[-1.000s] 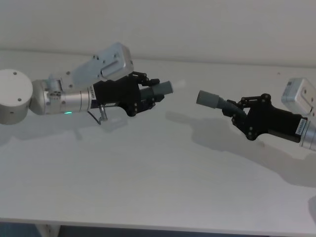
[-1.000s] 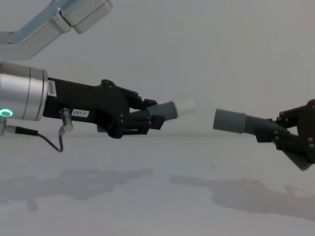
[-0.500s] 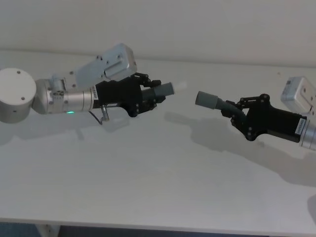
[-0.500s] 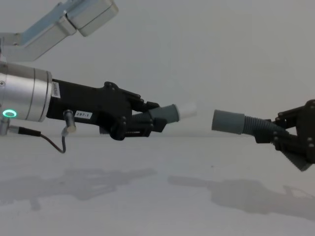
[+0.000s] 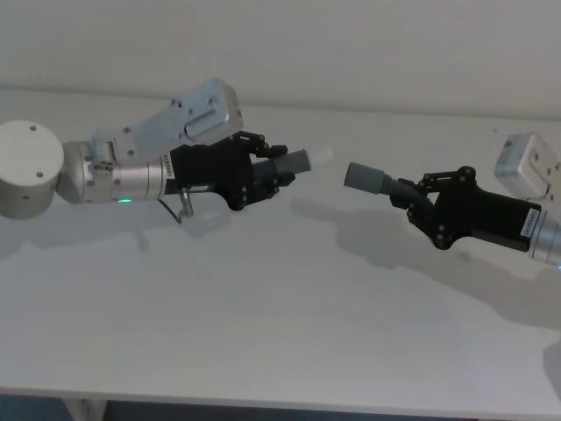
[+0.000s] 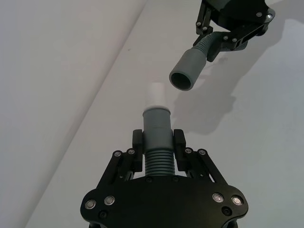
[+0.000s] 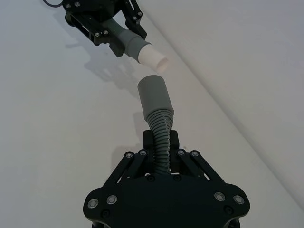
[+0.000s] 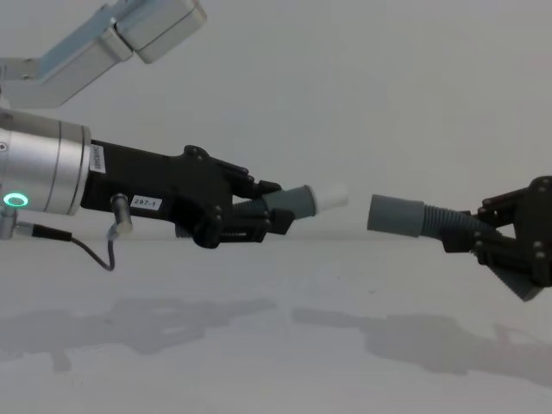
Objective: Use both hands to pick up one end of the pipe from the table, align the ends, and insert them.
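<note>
**me:** Both pieces are off the table (image 5: 263,333). My left gripper (image 5: 263,171) is clamped on the short tube (image 5: 291,161), my right gripper (image 5: 419,200) on the ribbed hose (image 8: 448,222).

**reply:** Lined up?

**me:** Not quite. From the left wrist view, the collar (image 6: 186,72) sits off to one side of the white tip (image 6: 156,94), so I could jam the rim.

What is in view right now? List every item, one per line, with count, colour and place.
short straight plastic tube with white tip: 1, dark grey, held above the table in the left gripper, tip pointing at the hose's collar, not touching it
curved ribbed plastic hose with smooth wide collar: 1, dark grey, held above the table in the right gripper, collar facing the white tip
flat matte table: 1, white, beneath both arms
left gripper: 1, black, two-finger, silver wrist with green light, left of centre
right gripper: 1, black, two-finger, at the right
</note>
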Controlling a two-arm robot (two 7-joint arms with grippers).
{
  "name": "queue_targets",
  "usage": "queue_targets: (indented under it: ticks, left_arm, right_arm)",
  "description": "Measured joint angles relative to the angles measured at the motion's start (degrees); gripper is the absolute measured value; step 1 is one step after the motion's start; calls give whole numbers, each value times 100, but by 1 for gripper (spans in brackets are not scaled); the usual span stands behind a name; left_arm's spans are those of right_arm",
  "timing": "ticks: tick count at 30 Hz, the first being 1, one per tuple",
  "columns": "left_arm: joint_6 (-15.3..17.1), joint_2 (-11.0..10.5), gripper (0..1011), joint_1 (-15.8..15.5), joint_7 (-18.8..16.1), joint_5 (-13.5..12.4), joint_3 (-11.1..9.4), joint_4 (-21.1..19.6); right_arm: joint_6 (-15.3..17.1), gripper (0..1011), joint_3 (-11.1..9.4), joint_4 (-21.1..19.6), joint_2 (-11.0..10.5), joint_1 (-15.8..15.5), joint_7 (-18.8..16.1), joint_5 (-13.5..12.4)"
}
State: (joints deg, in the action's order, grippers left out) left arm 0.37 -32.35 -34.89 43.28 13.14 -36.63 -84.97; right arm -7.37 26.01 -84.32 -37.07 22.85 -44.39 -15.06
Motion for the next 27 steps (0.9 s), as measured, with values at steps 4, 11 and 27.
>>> queue_targets:
  ticks: [4, 11, 27]
  left_arm:
    - [1, -11, 377, -9, 15, 36, -18, -4]
    - [23, -26, 377, -27, 26, 73, -49, -10]
    - [35, -19, 377, -131, 90, 140, -151, 40]
  right_arm:
    - [6, 166, 20, 20, 5, 22, 9, -9]
    - [10, 166, 50, 44, 7, 55, 29, -35]
    - [4, 166, 105, 58, -27, 108, 79, -80]
